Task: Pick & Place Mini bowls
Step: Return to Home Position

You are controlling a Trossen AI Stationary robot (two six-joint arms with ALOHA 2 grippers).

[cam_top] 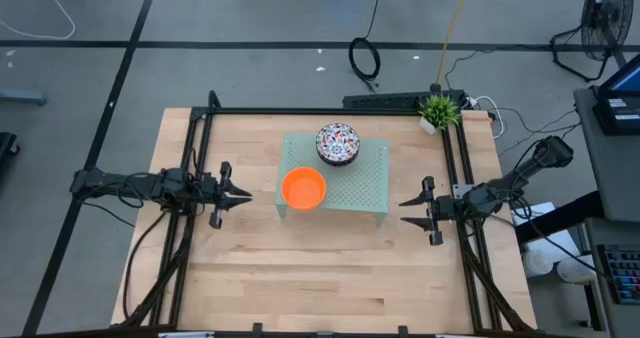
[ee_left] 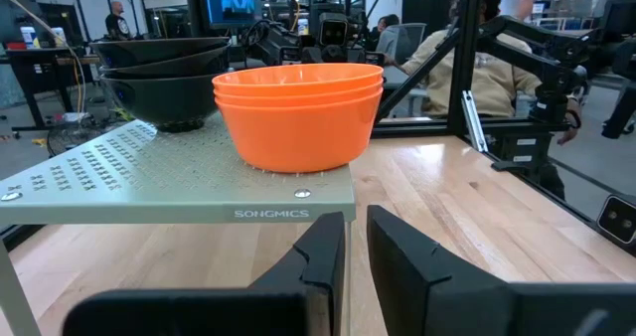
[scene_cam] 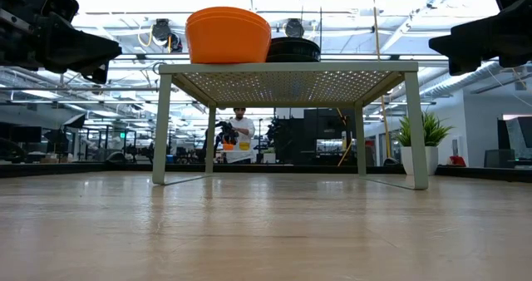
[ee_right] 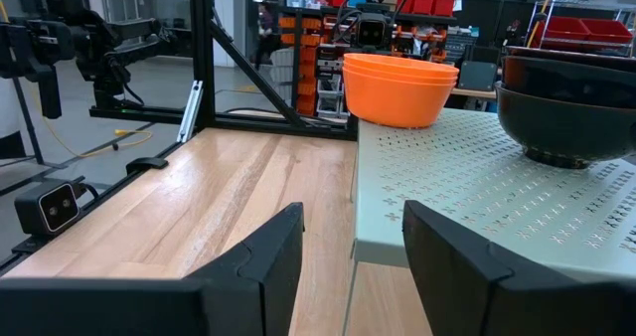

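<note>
A pale green perforated rack (cam_top: 360, 190) stands on the wooden table (cam_top: 300, 278), and both stacks of mini bowls sit on top of it. The orange bowls (cam_top: 303, 188) are nested at the rack's front left corner; the floral bowls (cam_top: 337, 143) are stacked near its back edge. The left gripper (cam_top: 240, 193) hovers left of the rack with its fingers (ee_left: 323, 261) only slightly apart, empty. The right gripper (cam_top: 408, 213) hovers right of the rack, its fingers (ee_right: 268, 252) partly open, empty.

Orange mini bowls (cam_top: 302, 188) are sitting nested upright at the rack's corner; the floral stack (cam_top: 337, 143) is standing near them.
</note>
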